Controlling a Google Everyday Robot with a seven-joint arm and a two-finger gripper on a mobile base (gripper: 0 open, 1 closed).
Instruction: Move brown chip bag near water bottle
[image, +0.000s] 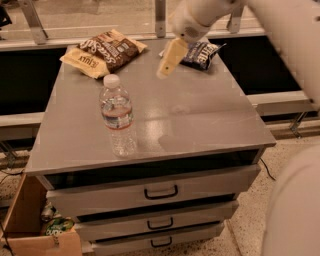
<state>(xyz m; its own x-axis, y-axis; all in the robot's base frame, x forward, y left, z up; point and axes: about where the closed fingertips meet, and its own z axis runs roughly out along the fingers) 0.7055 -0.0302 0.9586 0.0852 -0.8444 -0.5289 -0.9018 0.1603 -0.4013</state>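
The brown chip bag (104, 52) lies flat at the back left of the grey cabinet top (200, 110), dark brown half to the right, pale yellow half to the left. The water bottle (118, 117) stands upright near the front left, white cap on top. My gripper (169, 59) hangs above the back middle of the top, right of the chip bag and left of a dark blue snack bag (198, 53). It holds nothing that I can see.
The cabinet has three drawers with dark handles (160, 192) on its front. An open cardboard box (30, 225) with items stands on the floor at the lower left. A railing and window run behind the cabinet. My white arm fills the right edge.
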